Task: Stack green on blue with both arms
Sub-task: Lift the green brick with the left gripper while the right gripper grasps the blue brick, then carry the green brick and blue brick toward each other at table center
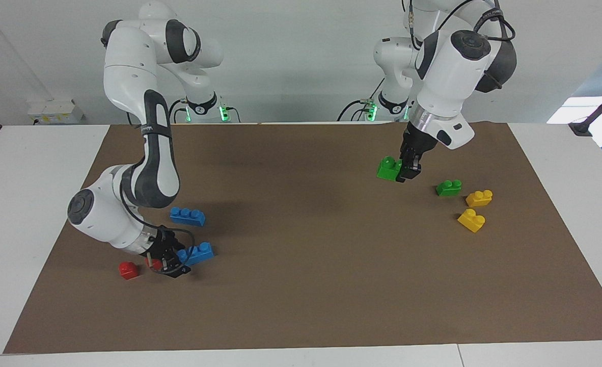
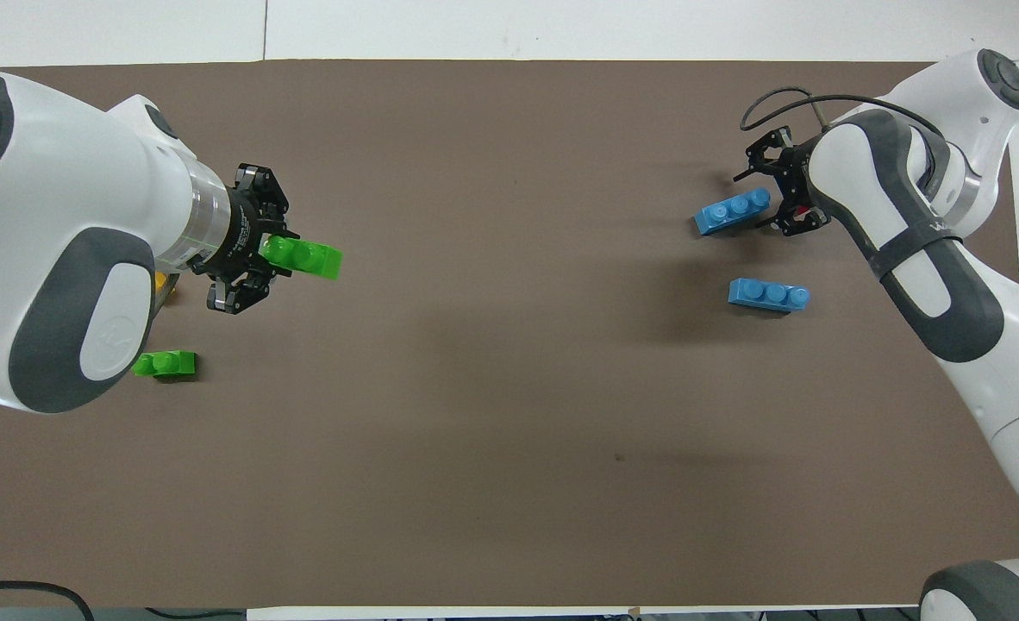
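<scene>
My left gripper (image 1: 407, 172) is shut on one end of a green brick (image 1: 389, 168) and holds it in the air over the mat, toward the left arm's end; it also shows in the overhead view (image 2: 304, 257). A second green brick (image 1: 448, 187) lies on the mat (image 1: 301, 295) beside it. My right gripper (image 1: 174, 265) is low at the mat, closing on the end of a blue brick (image 1: 198, 253), which sits slightly tilted (image 2: 732, 212). The second blue brick (image 1: 187, 216) lies nearer to the robots.
Two yellow bricks (image 1: 479, 198) (image 1: 471, 220) lie beside the loose green brick, toward the left arm's end. A red brick (image 1: 128, 270) lies beside the right gripper, and another red one (image 1: 153, 263) is partly hidden by it.
</scene>
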